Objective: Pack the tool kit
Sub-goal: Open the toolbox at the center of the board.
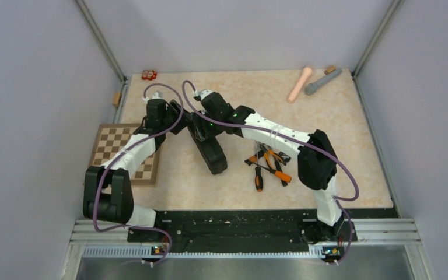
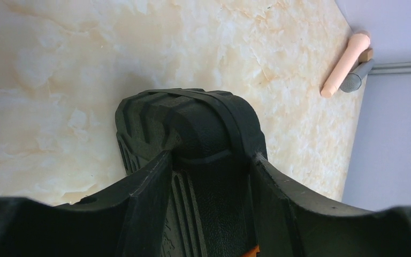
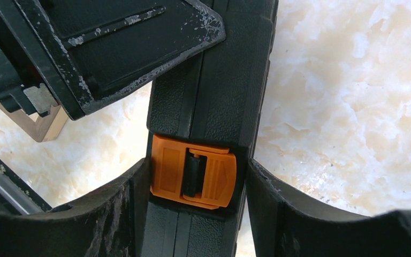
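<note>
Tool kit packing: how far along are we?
Done: nothing visible. In hand: black plastic clamshell case stands on edge, shut; left gripper and right gripper clamp across it, the right at its orange latch. Left: orange-and-black-handled pliers and screwdrivers lie loose on the table; open case, load them, close.

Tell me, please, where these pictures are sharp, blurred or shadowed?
Top view: even light, sharp, only soft shadows on the table. Left wrist view: case sharp, dim shadow on the table beside it. Right wrist view: orange latch sharp, table nearly overexposed.
</note>
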Controlling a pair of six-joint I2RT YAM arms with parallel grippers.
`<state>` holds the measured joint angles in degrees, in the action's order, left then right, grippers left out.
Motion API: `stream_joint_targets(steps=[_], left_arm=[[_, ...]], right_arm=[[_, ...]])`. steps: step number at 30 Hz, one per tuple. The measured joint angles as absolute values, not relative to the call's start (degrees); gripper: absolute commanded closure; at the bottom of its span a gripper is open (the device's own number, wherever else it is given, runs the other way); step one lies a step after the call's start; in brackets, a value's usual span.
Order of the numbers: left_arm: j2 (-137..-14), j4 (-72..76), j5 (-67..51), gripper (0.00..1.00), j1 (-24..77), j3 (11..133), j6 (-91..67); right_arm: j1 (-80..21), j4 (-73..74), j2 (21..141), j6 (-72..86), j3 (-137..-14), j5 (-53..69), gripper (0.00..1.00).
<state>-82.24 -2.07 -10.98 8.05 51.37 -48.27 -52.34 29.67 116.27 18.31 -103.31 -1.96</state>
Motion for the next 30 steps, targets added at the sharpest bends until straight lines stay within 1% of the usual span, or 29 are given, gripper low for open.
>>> stream_joint_targets(steps=[2, 5, 9, 10, 12, 19, 28, 30], left_arm=[[-82.2, -2.4, -10.5, 0.96, 8.3, 51.6, -48.2], [-82.2, -3.1, -9.8, 0.96, 8.7, 52.1, -48.0], [-82.2, -3.4, -9.1, 0.97, 9.5, 52.3, -48.0], [-82.2, -3.5, -9.1, 0.97, 9.6, 52.4, -48.0], [-82.2, -3.6, -8.9, 0.97, 10.0, 52.4, -48.0], [-82.2, -3.7, -8.4, 0.97, 10.6, 52.9, -47.9], [-82.2, -4.9, -8.1, 0.98, 11.6, 53.7, -47.7], [-82.2, -5.2, -8.1, 0.98, 11.8, 53.8, -47.6]], right_arm=[[-52.3, 29.7, 116.2, 18.2, -103.3, -2.2, 0.44], [-52.4, 29.8, 116.1, 18.1, -103.3, -2.7, 0.33], [-52.5, 30.1, 115.9, 16.9, -103.3, -4.6, 0.31], [-52.6, 30.1, 115.9, 16.6, -103.3, -4.9, 0.29], [-52.6, 30.0, 115.9, 16.4, -103.3, -5.5, 0.29], [-52.6, 30.1, 115.6, 15.9, -103.3, -7.0, 0.35], [-52.6, 31.3, 114.7, 15.6, -103.3, -8.4, 0.47], [-52.4, 31.8, 114.5, 15.6, -103.3, -8.5, 0.51]])
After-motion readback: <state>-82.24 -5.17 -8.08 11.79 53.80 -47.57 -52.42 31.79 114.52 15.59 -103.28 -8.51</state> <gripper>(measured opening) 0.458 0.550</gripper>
